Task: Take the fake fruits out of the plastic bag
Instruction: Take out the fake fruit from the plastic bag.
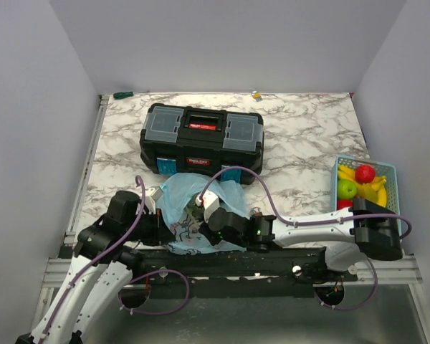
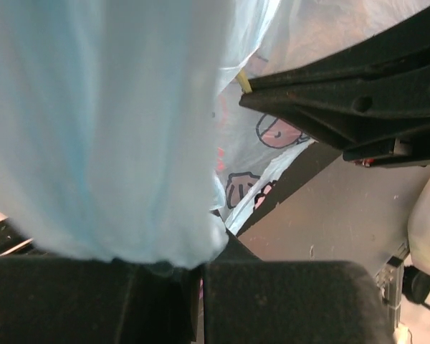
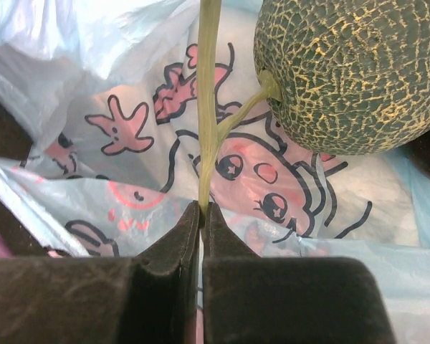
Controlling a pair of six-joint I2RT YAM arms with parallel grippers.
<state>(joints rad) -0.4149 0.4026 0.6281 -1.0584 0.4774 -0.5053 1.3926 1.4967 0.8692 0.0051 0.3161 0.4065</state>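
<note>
Marble table (image 1: 308, 136); melon stem (image 3: 206, 107) points straight from right jaws.

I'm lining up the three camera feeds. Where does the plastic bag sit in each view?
Top external: the plastic bag lies at the near edge of the table, in front of the black toolbox.
Left wrist: it fills the upper left, pinched in the left pincer.
Right wrist: it spreads behind the melon, whose stem the right pincer clamps.
Shared landmark: its pink cartoon print.

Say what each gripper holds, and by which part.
Right gripper pinches the melon by its stem; left gripper clamps a bunched fold of the bag.
</note>
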